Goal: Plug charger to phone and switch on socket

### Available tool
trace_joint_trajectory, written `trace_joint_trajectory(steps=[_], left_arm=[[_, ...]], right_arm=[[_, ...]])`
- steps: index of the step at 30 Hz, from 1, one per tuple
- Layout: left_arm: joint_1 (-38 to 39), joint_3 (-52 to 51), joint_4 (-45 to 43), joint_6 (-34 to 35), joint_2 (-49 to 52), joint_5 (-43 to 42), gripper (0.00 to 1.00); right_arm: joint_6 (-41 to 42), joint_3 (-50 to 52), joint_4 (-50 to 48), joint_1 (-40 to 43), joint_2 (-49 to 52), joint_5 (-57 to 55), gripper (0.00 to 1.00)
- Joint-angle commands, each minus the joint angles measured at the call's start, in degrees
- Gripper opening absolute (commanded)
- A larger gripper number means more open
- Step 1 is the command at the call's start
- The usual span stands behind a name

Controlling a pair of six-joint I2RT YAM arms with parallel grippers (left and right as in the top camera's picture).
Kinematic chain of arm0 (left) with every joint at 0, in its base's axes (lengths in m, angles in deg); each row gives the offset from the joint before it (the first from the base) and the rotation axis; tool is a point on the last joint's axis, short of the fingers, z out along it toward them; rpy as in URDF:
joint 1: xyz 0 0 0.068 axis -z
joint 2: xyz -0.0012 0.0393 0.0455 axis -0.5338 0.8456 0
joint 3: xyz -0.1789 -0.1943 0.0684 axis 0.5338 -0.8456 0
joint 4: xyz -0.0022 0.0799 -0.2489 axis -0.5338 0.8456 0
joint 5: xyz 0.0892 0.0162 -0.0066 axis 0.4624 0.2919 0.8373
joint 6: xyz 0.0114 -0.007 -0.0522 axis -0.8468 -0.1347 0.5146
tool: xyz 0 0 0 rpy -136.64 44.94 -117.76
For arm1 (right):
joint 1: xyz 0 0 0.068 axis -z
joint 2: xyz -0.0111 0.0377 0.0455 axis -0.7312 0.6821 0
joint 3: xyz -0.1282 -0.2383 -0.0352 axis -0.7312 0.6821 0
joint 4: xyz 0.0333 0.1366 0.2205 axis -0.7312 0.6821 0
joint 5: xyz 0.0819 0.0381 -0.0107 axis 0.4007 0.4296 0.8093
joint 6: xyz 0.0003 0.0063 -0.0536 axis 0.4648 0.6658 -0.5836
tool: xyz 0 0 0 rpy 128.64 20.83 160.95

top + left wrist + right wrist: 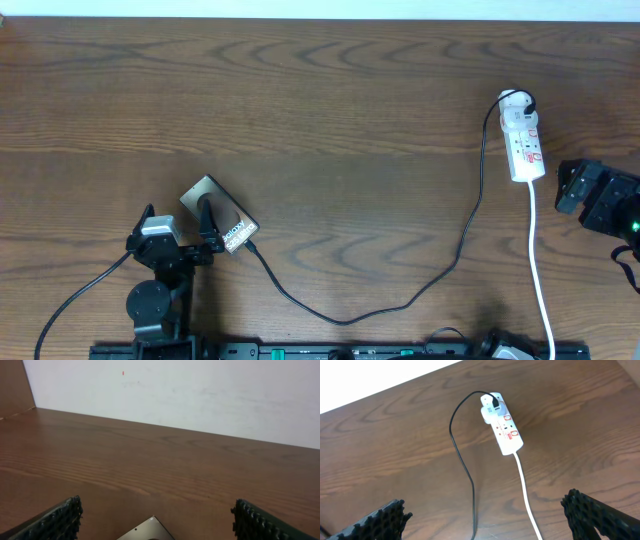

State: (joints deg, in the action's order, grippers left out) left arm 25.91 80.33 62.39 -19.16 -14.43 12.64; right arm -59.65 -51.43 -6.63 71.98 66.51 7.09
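Observation:
The phone (228, 218) lies at the front left, its white-lettered end toward the right. Its corner shows low in the left wrist view (148, 531). My left gripper (178, 213) is open, with the phone's left corner below and ahead of its fingers (157, 521). The charger cable (455, 250) runs from the phone's lettered end across the table to the far end of the socket (523, 138). I cannot tell whether the plug tip (252, 243) is inserted. My right gripper (563, 188) is open and empty just right of the socket (503, 430).
The socket's white cord (540, 270) runs to the front edge and shows in the right wrist view (527, 495). A white wall (200, 395) stands behind the table. Black arm cables (80, 295) trail at the front left.

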Motion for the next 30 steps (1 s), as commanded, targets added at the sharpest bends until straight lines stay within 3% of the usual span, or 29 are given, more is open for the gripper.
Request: trace_joint_trajectory(steps=[1,25,30], left_arm=[[-0.3,-0.6,2.4,-0.7,-0.3,-1.2,0.94],[-0.3,-0.6,2.4,-0.7,-0.3,-1.2,0.94],[-0.3,-0.6,2.4,-0.7,-0.3,-1.2,0.94]], right_arm=[[0.7,-0.2,0.1,-0.2,-0.1,0.4,0.99],[0.8,0.1,0.0,-1.3,-0.6,-1.1,0.99],[0.8,5.6,-6.2,-4.9,-4.3,-1.0,0.99]])
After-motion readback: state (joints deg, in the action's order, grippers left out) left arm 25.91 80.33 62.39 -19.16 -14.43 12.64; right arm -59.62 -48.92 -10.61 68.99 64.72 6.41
